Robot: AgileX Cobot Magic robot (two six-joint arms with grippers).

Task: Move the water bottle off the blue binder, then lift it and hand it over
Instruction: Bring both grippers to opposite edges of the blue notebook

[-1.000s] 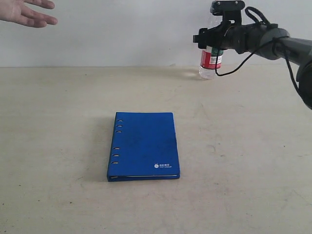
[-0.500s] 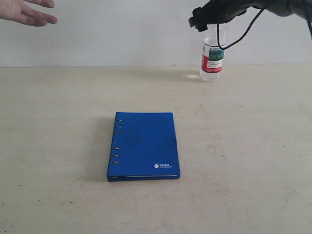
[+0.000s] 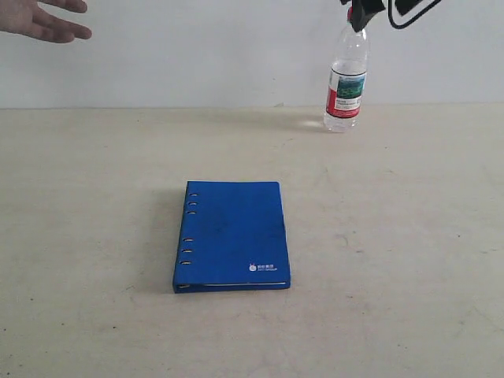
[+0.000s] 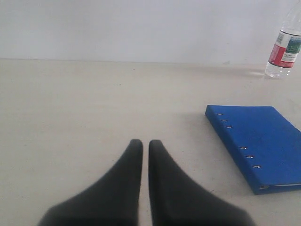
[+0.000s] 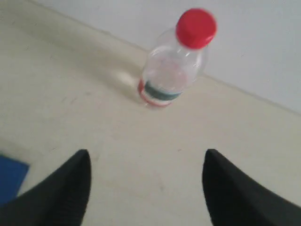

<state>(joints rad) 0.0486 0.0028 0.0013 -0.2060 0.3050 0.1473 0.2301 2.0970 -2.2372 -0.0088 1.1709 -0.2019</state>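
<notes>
The bottle [image 3: 346,83] stands upright on the desk [image 3: 409,236], well apart from the binder [image 3: 234,235]. Your right end effector [image 5: 146,155] hangs over it, fingers apart; the left end effector [image 4: 146,143] is pinched together, empty. Clip the cap [image 5: 196,28] and it topples.

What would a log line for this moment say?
clear red-capped water bottle: upright, off flat blue binder | right gripper: open above it | left gripper: shut

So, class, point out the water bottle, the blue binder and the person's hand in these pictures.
water bottle [image 3: 346,93], exterior view, on its label.
blue binder [image 3: 236,228], exterior view, middle of the cover.
person's hand [image 3: 35,20], exterior view, on the palm.
</notes>
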